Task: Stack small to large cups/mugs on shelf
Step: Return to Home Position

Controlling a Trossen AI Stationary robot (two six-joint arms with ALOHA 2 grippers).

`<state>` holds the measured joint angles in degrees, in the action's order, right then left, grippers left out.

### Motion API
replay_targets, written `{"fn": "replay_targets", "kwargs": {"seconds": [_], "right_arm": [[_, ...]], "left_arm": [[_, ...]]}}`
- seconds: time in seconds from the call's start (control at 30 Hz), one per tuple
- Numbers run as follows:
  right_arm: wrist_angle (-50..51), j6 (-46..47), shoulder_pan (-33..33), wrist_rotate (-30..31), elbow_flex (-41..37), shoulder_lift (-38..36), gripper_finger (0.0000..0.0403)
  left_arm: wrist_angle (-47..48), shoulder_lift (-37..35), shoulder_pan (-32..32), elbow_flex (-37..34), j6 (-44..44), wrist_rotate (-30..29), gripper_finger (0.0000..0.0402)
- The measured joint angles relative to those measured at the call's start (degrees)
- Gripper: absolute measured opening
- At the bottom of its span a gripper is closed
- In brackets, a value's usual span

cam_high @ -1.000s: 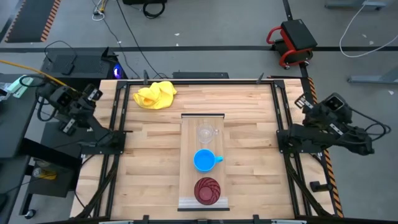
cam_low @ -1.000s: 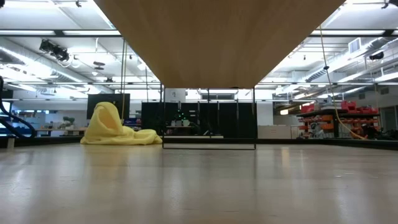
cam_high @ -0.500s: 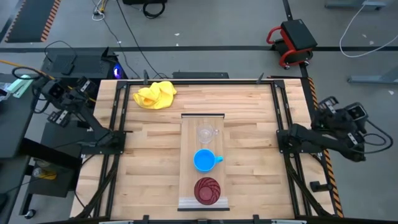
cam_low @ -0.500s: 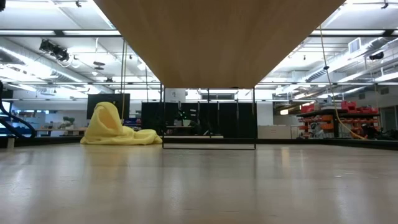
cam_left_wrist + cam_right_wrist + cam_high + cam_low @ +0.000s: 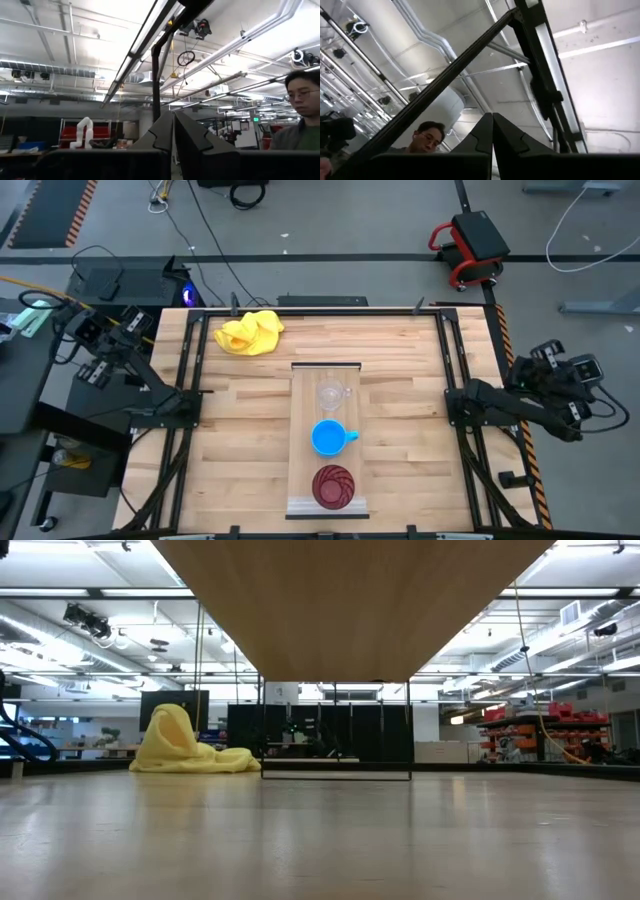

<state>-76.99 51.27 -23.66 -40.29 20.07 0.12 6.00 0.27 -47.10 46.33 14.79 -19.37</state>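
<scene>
On the long light-wood shelf (image 5: 300,442) three vessels stand upright in a row on their bases. The clear glass mug (image 5: 330,395) is farthest, the blue handled mug (image 5: 328,437) is in the middle, and the dark red ribbed cup (image 5: 333,486) is nearest. My left gripper (image 5: 173,119) is shut and sits off the table's left edge. My right gripper (image 5: 492,119) is shut and sits off the right edge. Both point up at the ceiling. In the low view the shelf's underside (image 5: 350,600) hides the vessels.
A crumpled yellow cloth (image 5: 249,332) lies near the table's far left corner and shows in the low view too (image 5: 188,746). Black frame rails (image 5: 186,395) run along both side edges. A person (image 5: 300,117) shows beyond the table in both wrist views.
Both arms have drawn back from the table. The right gripper has swung out past the right edge and a little toward the near side. The left gripper has moved a little outward, toward the far left. The vessels and shelf have stayed put.
</scene>
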Motion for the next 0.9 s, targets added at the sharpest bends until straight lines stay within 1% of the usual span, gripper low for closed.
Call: {"fn": "replay_targets", "kwargs": {"seconds": [0.1, 0.23, 0.33, 0.43, 0.53, 0.67, 0.77, 0.9], "right_arm": [[1.98, -1.56, 0.00, 2.28, -2.75, 0.04, 0.0014], [2.09, -2.43, 0.00, 7.69, -9.91, 0.08, 0.0014], [1.79, -2.85, -0.02, 8.62, -14.28, 0.11, 0.0014], [1.70, -3.04, -0.02, 9.03, -16.90, 0.13, 0.0014], [1.60, -2.57, 0.02, 9.41, -18.43, 0.13, 0.0013], [2.82, -1.45, 0.05, 9.64, -19.63, 0.13, 0.0013], [4.90, -0.89, 0.22, 9.81, -19.65, 0.13, 0.0013], [5.07, 0.14, 0.74, 9.84, -19.65, 0.13, 0.0013]], "left_arm": [[-0.60, 0.00, -0.01, -2.33, 0.27, 0.07, 0.0027], [-3.45, 0.00, 0.01, -6.32, -0.16, -0.51, 0.0034], [-3.70, 0.00, -0.01, -8.91, -3.40, -4.62, 0.0036], [-4.60, 0.00, 0.01, -11.69, -7.06, -9.69, 0.0032], [-5.55, 0.00, 0.01, -14.89, -8.20, -11.91, 0.0027], [-10.53, -0.02, 0.01, -19.22, -8.15, -13.97, 0.0023], [-13.16, -0.02, 0.01, -22.75, -8.27, -14.06, 0.0026], [-15.73, -0.02, 0.01, -26.53, -9.64, -14.08, 0.0033]]}}
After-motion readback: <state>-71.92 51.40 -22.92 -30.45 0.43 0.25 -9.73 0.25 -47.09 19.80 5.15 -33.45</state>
